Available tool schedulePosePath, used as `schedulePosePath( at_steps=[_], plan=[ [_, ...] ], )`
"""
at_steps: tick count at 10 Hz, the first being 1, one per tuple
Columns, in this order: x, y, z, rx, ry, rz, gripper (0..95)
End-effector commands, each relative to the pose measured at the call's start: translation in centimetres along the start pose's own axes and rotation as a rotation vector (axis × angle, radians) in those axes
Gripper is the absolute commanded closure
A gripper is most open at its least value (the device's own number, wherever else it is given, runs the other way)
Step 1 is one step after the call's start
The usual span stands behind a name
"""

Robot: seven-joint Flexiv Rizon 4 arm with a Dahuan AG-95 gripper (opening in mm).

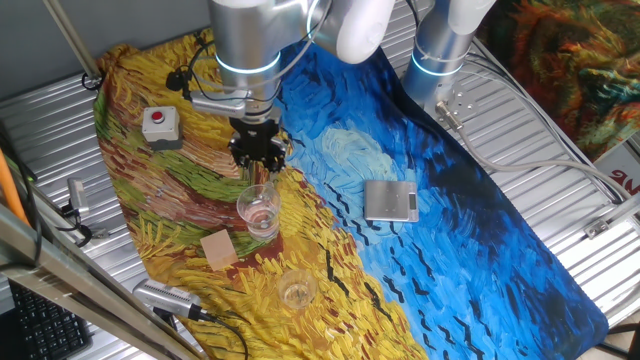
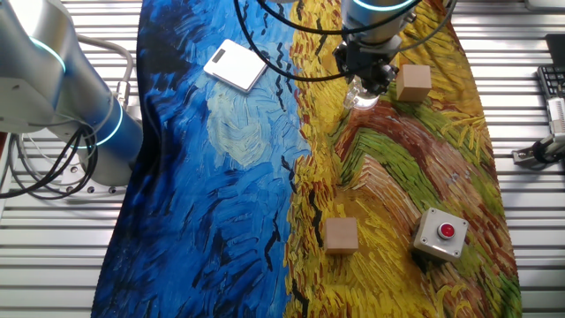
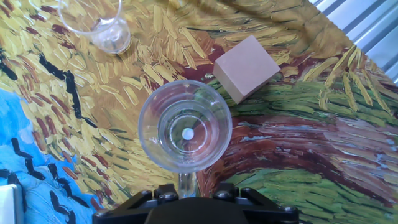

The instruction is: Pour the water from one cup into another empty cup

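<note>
My black two-finger gripper (image 1: 259, 152) hangs just above and behind the taller clear flared tumbler (image 1: 259, 209), upright on the yellow painted cloth (image 1: 190, 210) beside a tan block (image 1: 218, 247); whether my jaws are open I cannot tell.

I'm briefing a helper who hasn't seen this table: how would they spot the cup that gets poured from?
Find the yellow half of the painted cloth, then the hand above it. The taller clear cup stands upright just below the hand, beside a tan block. The other clear cup is shorter and sits nearer the cloth's edge.
</note>
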State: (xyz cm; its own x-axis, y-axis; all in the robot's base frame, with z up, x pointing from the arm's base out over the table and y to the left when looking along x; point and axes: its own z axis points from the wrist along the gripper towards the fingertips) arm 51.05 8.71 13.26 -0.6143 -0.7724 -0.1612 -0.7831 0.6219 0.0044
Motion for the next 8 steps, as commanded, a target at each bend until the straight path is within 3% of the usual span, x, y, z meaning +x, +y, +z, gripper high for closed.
schedulePosePath(
  at_steps=[1, 8],
  plan=[
    [-0.20, -0.01, 0.19, 0.002, -0.006, -0.008, 57.0],
    [-1.00, -0.09, 1.11, 0.005, -0.030, -0.015, 57.0]
  ],
)
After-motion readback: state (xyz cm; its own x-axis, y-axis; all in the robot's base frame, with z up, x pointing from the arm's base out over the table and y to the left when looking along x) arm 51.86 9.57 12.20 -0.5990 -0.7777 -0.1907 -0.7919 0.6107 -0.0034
